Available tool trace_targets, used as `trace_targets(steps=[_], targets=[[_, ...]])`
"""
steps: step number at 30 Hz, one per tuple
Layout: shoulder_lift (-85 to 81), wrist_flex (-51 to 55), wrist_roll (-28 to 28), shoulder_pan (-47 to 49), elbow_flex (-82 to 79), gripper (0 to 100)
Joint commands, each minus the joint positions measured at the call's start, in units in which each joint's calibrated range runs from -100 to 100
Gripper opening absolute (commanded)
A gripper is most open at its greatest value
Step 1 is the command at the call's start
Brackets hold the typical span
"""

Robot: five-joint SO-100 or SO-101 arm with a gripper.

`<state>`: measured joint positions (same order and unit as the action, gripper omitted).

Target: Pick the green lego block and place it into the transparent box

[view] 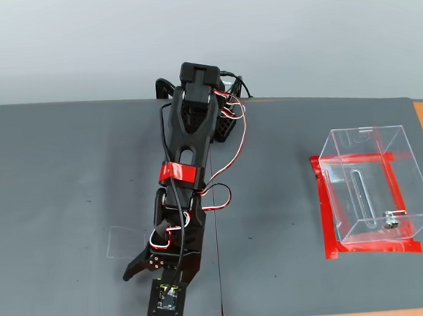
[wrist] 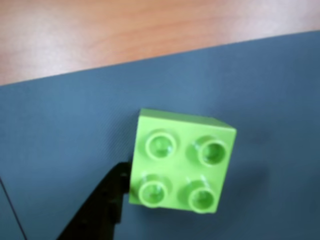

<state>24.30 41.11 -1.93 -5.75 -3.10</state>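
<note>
The green lego block (wrist: 182, 160) lies studs up on the grey mat, filling the middle of the wrist view. One black finger (wrist: 107, 200) reaches in from the lower left and its tip touches the block's lower left edge; the other finger is out of that view. In the fixed view my gripper (view: 149, 280) hangs low over the mat's front edge with one finger spread out to the left, so it is open. The block is hidden under the gripper there. The transparent box (view: 374, 182) stands empty on red tape at the right, far from the gripper.
The grey mat (view: 52, 178) covers most of the table, with a seam (view: 220, 289) running down just right of the gripper. Bare wood (wrist: 100, 30) shows beyond the mat's edge. The arm's base (view: 199, 93) stands at the back middle.
</note>
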Motion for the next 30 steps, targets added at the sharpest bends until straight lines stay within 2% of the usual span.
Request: trace_targets(steps=[1,18,30], targets=[[-0.60,0.30,-0.13,0.04,0.97,44],[2.79,0.30,-0.18,0.19,5.59,43],[2.96,0.30,-0.23,0.34,5.86,27]])
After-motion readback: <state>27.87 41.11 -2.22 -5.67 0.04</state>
